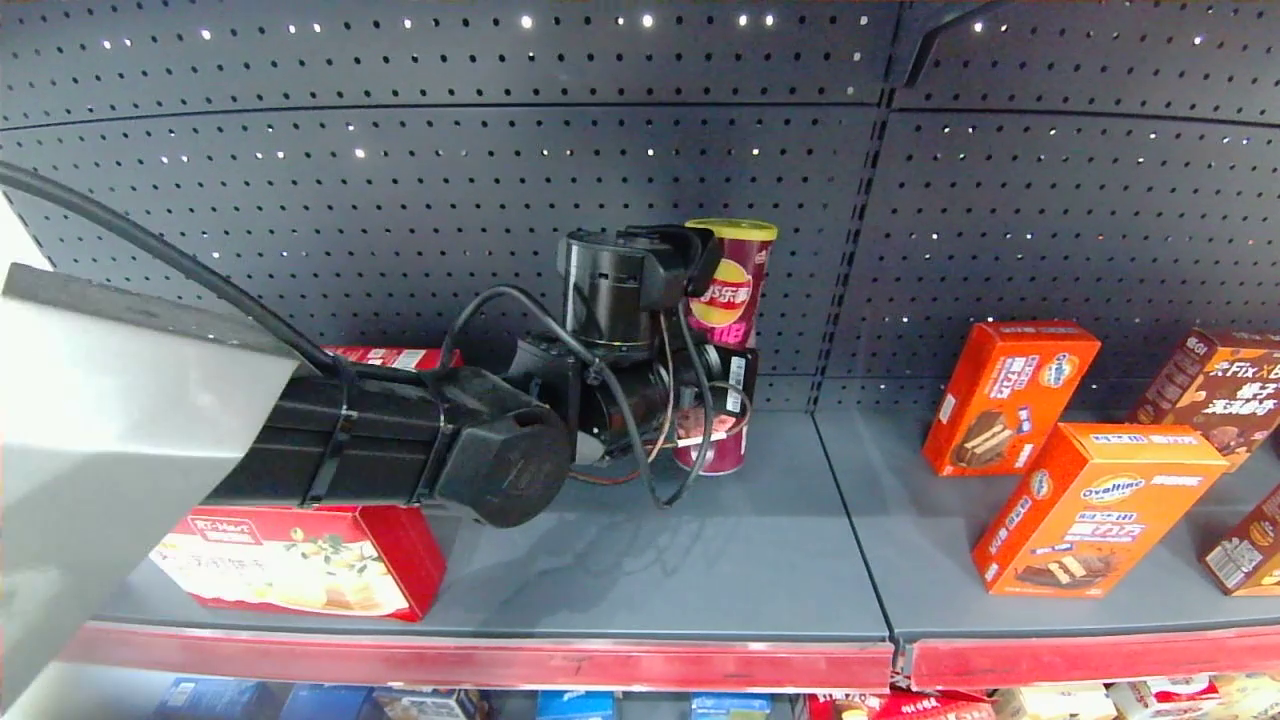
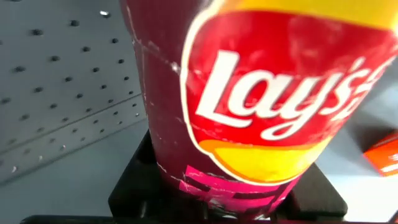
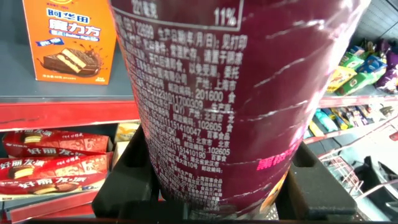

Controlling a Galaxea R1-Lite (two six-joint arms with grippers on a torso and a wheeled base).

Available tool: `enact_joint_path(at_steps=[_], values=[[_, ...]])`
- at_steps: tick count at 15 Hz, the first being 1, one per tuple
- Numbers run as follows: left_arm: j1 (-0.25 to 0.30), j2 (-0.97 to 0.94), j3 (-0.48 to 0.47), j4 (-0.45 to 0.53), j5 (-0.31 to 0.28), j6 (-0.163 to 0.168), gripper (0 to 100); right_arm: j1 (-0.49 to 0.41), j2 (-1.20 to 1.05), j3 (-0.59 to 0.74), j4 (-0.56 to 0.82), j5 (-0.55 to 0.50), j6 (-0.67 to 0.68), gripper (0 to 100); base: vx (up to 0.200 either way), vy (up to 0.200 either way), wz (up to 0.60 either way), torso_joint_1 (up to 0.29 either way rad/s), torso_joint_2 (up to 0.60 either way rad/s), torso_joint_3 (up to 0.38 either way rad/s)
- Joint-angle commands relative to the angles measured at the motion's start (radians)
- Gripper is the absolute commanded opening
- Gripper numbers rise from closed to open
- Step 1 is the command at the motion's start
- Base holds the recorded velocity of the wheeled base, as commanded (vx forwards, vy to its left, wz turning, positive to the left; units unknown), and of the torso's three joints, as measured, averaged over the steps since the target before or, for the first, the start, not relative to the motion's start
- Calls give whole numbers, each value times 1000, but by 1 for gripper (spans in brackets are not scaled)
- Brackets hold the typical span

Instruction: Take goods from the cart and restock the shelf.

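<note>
Your left pincer [image 1: 722, 385] is clenched on the maroon cylindrical chip can with yellow lid [image 1: 735, 285], gripping low on the body, which keeps it upright. The can's base looks down on the grey metal shelf [image 1: 700, 560], close to the dark perforated back panel [image 1: 450, 180] beyond the pincer. Read it as a moving step: can just gripped and coming away from the back, still held. Your right pincer [image 3: 224, 186] is grasping a second maroon chip can [image 3: 230, 81], fingers either side of the body. It sits out in front of the shelving, probably waiting for the next slot. Well to the right of the left pincer stands an orange cardboard snack box [image 1: 1005, 395], with another orange box [image 1: 1095, 510] just in front of it. Left of that pincer and nearer you, a flat red cardboard box [image 1: 300, 560] lies at the shelf edge, under the arm. Containers: the lid is on and the boxes are closed, so contents are hidden.
</note>
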Motion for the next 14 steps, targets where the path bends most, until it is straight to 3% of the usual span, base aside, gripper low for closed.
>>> enact_joint_path(at_steps=[1, 3, 5, 8, 14], values=[[-6, -56, 27, -1, 19, -9, 0, 0, -2, -4, 1, -1, -1, 0, 0, 0, 0, 0, 0, 0], [-2, -91, 48, -1, 21, -9, 0, 0, 0, -12, 1, -1, -1, 0, 0, 0, 0, 0, 0, 0], [3, -168, 140, -1, 22, -3, 0, 0, 0, -20, 2, 1, -1, 0, 0, 0, 0, 0, 0, 0], [3, -252, 330, -4, 24, 49, 0, -2, 0, -20, 1, 1, -1, 0, 0, 0, 0, 0, 0, 0], [3, -275, 366, 1, 62, 49, 0, -3, -2, -30, -4, 1, -1, 0, 0, 0, 0, 0, 0, 0]])
